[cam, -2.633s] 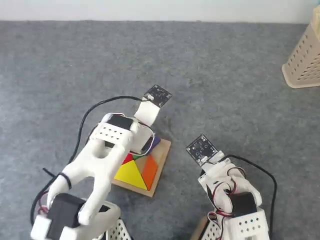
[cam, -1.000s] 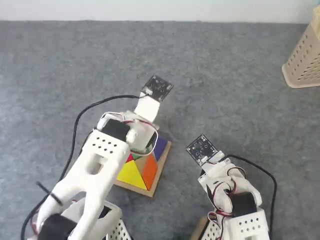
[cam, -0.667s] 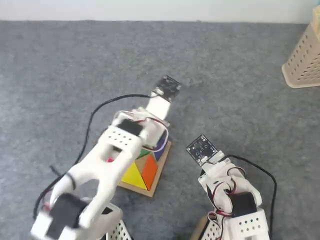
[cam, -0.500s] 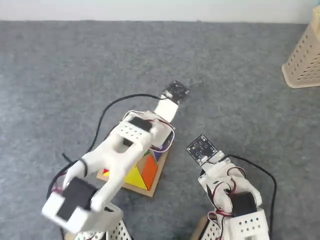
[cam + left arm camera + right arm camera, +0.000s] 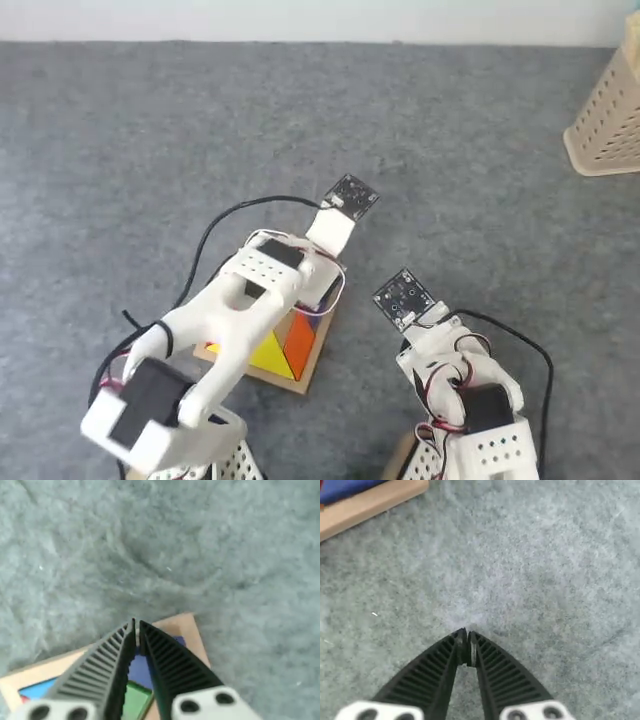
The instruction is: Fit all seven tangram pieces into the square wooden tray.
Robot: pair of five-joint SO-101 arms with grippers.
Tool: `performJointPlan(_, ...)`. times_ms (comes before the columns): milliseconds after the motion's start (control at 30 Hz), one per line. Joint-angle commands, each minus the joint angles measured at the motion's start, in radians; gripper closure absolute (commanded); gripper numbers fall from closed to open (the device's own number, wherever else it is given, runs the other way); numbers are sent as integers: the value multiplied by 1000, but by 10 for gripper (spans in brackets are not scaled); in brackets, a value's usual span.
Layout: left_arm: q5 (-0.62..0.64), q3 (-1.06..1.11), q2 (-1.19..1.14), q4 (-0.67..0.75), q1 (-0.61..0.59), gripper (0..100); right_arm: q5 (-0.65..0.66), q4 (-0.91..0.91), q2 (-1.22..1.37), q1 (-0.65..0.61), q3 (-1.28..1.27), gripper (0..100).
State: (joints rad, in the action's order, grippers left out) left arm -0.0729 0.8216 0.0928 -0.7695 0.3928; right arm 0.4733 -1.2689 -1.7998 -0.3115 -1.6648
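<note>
My left tool [image 5: 136, 625] has swung across the tray [image 5: 196, 635]. It now hangs closed and empty, its tips over the tray's corner, with the purple piece [image 5: 139, 667] just under it. My right tool [image 5: 466, 632] is closed on nothing above the grey carpet [image 5: 545, 580]. I judge the fitting nearly done, though my arm hides some pieces.

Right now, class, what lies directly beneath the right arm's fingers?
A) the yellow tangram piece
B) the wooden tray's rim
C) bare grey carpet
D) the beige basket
C: in the right wrist view the right arm's fingers are over grey carpet, with the wooden tray lying apart from them.
</note>
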Motion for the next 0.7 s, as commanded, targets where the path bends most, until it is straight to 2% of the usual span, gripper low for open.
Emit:
performJointPlan(0, -38, 31, 68, -11, 2, 988, -6, -5, -15, 2, -18, 991)
performJointPlan(400, -37, 15, 109, -54, 0, 988, -6, -5, -15, 2, -18, 991)
performJointPlan(533, 20, 94, 278, -21, -54, 989, -6, -5, -15, 2, -18, 991)
performJointPlan(667, 54, 246, 519, 98, -164, 989, -6, -5, -15, 2, -18, 991)
